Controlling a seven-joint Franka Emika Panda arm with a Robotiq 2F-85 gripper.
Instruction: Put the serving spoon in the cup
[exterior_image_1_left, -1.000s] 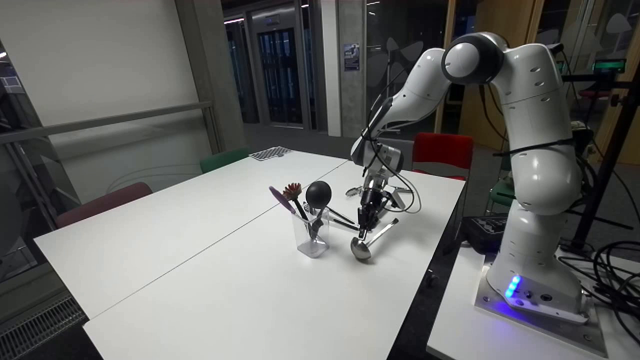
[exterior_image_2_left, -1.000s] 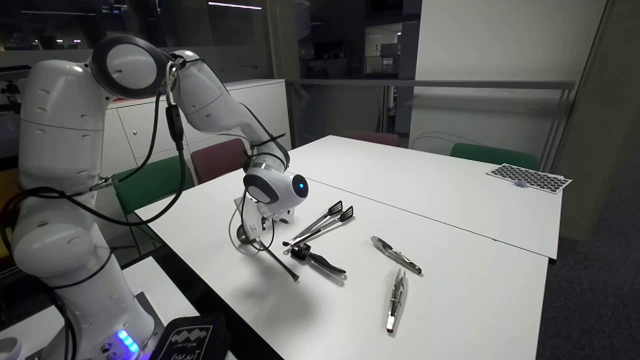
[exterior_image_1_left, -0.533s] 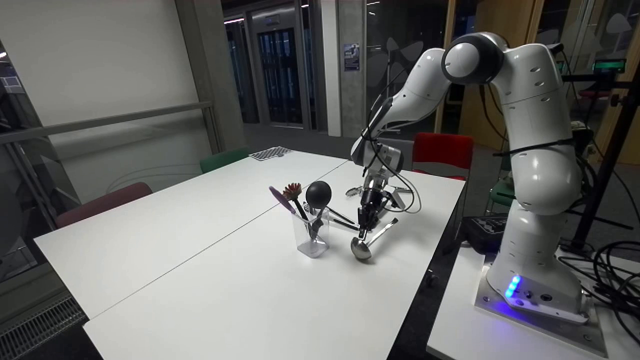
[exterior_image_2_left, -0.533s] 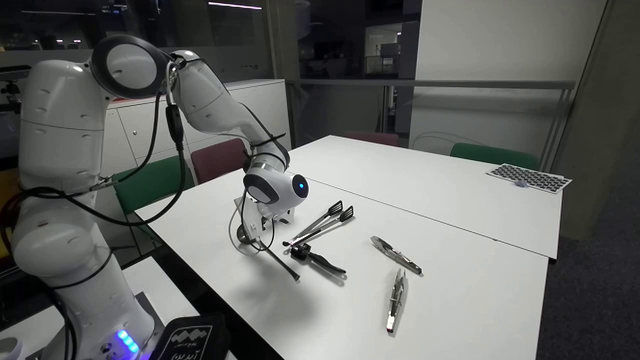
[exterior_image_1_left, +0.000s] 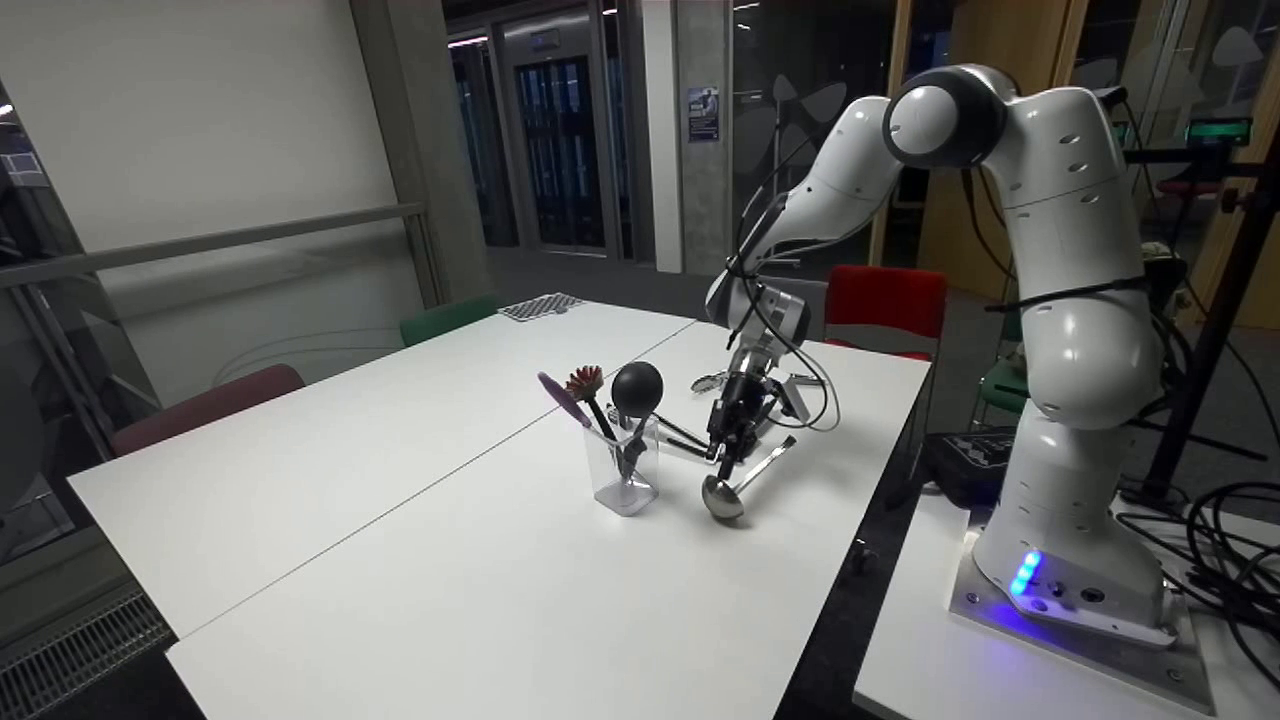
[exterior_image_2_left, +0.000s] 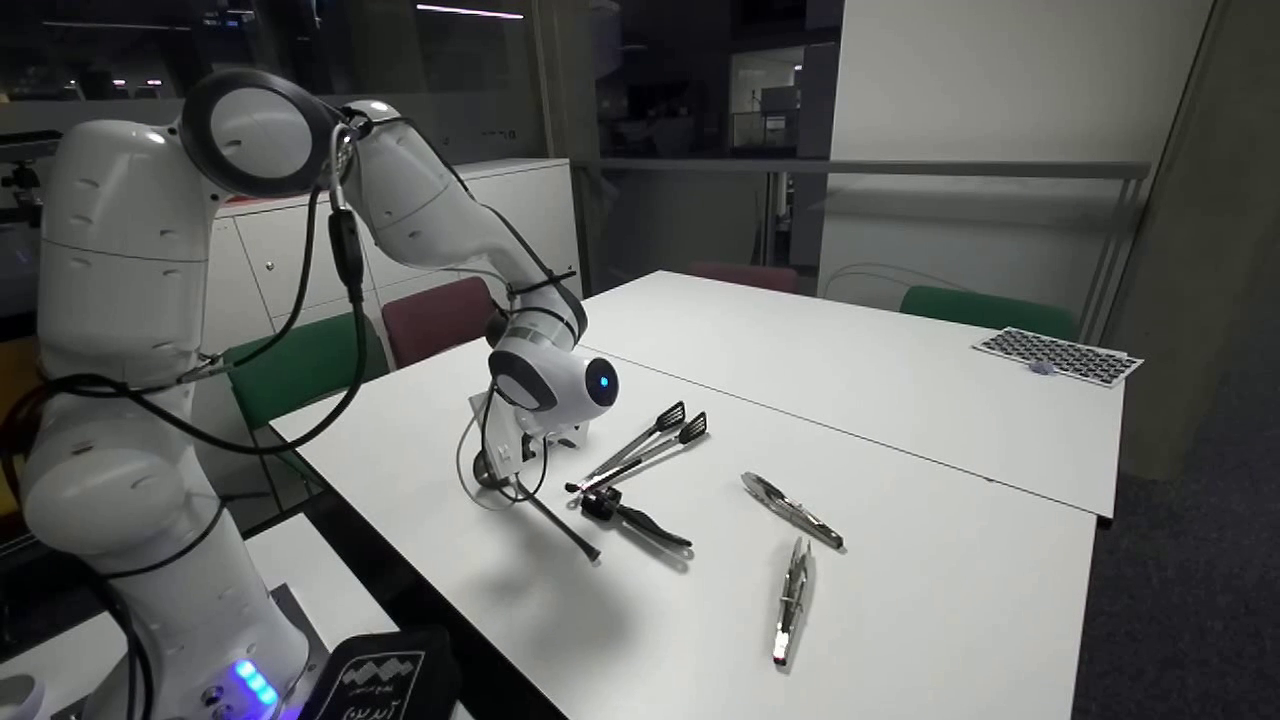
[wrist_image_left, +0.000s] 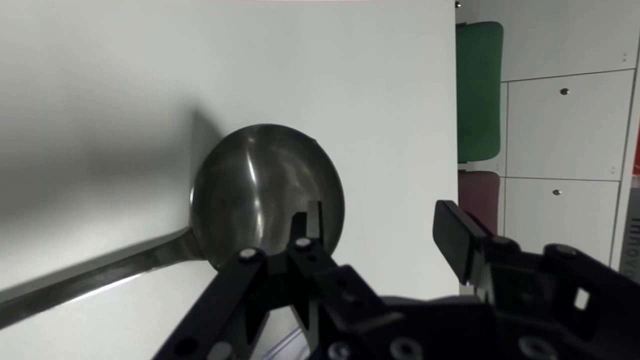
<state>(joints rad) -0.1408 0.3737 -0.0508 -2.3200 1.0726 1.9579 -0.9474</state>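
The serving spoon (exterior_image_1_left: 722, 497) lies on the table, its shiny round bowl towards the camera in an exterior view and its slim handle (exterior_image_2_left: 560, 520) stretching away. A clear square cup (exterior_image_1_left: 604, 470) stands upright beside it, holding a purple-handled utensil, a brush and a black round-headed utensil. Just above the spoon's bowl is my gripper (exterior_image_1_left: 719, 464). In the wrist view the gripper (wrist_image_left: 382, 225) is open, with nothing between its fingers. One finger (wrist_image_left: 314, 220) overlaps the bowl (wrist_image_left: 270, 170) there; whether they touch, I cannot tell.
Two slotted black utensils (exterior_image_2_left: 650, 450) and a black-handled tool (exterior_image_2_left: 650, 525) lie near the spoon. Further off are silver tongs (exterior_image_2_left: 793, 510) and a second pair of tongs (exterior_image_2_left: 790, 605). A checkered board (exterior_image_2_left: 1060, 357) rests at the table's far corner.
The gripper's fingers have spread apart, and the wrist has tilted and shifted slightly. Neither the serving spoon nor the cup has visibly moved.
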